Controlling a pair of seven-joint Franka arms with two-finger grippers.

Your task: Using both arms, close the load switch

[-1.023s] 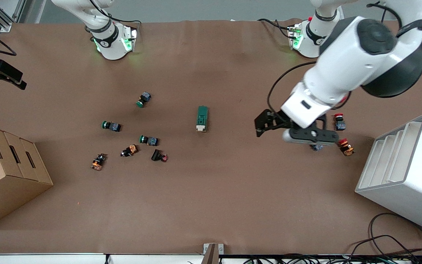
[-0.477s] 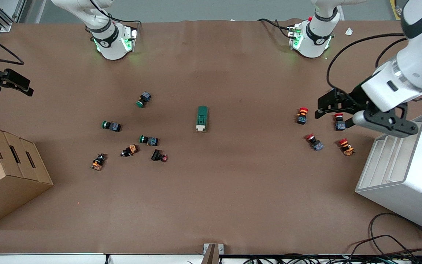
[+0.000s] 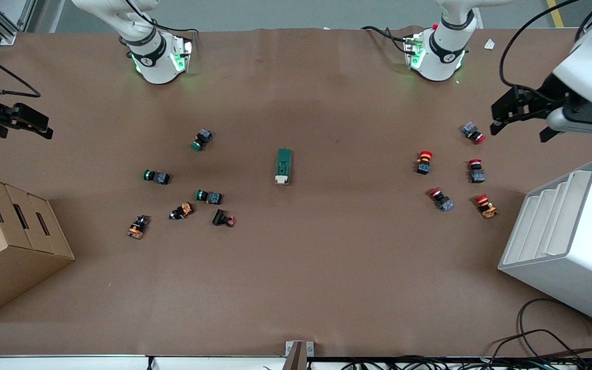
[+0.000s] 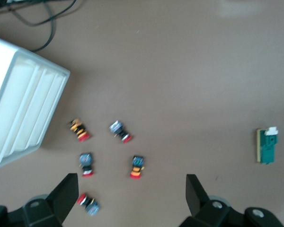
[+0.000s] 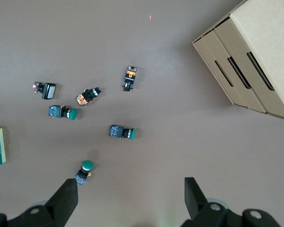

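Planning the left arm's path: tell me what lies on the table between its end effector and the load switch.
In the front view, red-capped push buttons lie between the left end effector and the load switch; from them to the switch is bare table.

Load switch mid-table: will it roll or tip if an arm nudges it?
The load switch lies flat as a long rectangular block, so it will probably slide or yaw rather than roll or tip. It looks rigid and likely light, so one push may skate it. Its cream toggle end may move first.
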